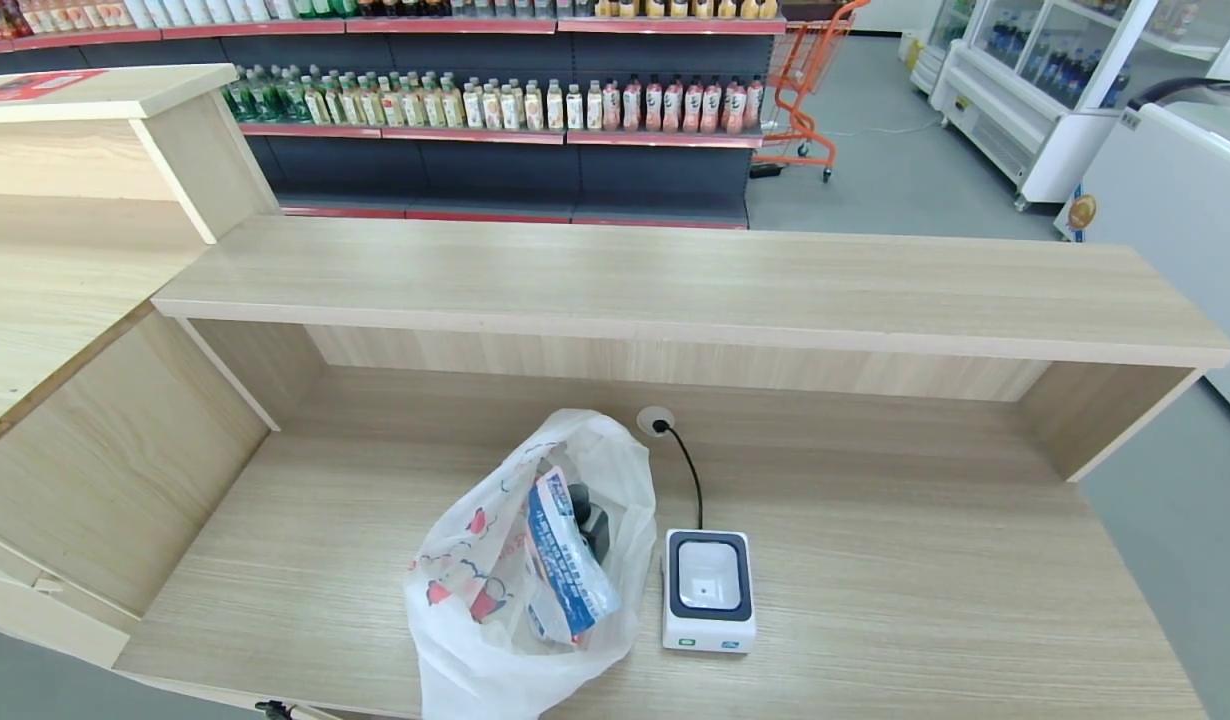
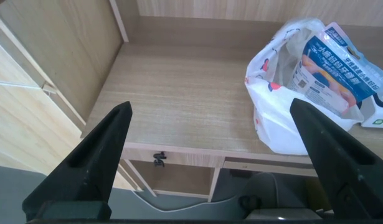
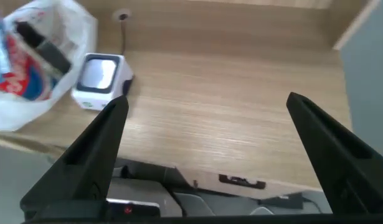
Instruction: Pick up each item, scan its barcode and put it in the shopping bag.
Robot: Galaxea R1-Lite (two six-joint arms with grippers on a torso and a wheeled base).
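A supermarket is shown. Shelves (image 1: 475, 134) of bottled drinks (image 1: 495, 105), an orange trolley (image 1: 803, 95) and glass-door fridges (image 1: 1025, 110) are seen behind a wooden checkout counter (image 1: 675, 280), on which a scanner (image 1: 708, 588) is set.

Bright, even light, perhaps from overhead; faint shadows, bowed head-view edges.

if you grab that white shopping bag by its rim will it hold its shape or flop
Probably flops: the shopping bag is thin, crumpled plastic. The packet inside stands tilted, so it may shift or slide out.
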